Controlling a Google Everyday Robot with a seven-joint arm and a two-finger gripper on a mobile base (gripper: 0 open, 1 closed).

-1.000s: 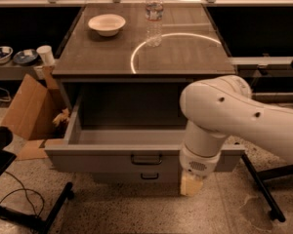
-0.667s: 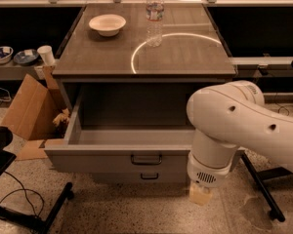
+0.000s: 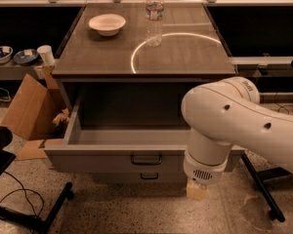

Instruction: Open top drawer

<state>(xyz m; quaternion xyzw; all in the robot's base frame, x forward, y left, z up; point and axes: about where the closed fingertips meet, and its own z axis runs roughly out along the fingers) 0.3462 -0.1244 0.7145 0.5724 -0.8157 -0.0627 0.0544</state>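
Observation:
The top drawer (image 3: 102, 161) of the grey cabinet stands pulled far out, its plain grey interior (image 3: 132, 135) showing. Its dark pull handle (image 3: 146, 159) sits at the middle of the front panel. A lower drawer front with a smaller handle (image 3: 149, 176) is shut beneath it. My white arm (image 3: 234, 126) reaches in from the right and covers the drawer's right end. My gripper (image 3: 197, 190) hangs below the wrist, low in front of the cabinet, to the right of both handles and apart from them.
On the cabinet top stand a white bowl (image 3: 107, 23) and a water bottle (image 3: 155, 16). An open cardboard box (image 3: 29, 108) lies left of the drawer. A black stand foot (image 3: 39, 216) is at the lower left, another black leg (image 3: 261, 189) at the right.
My arm and gripper have moved a little to the right and lower, away from the drawer handle. The drawer stays open as before.

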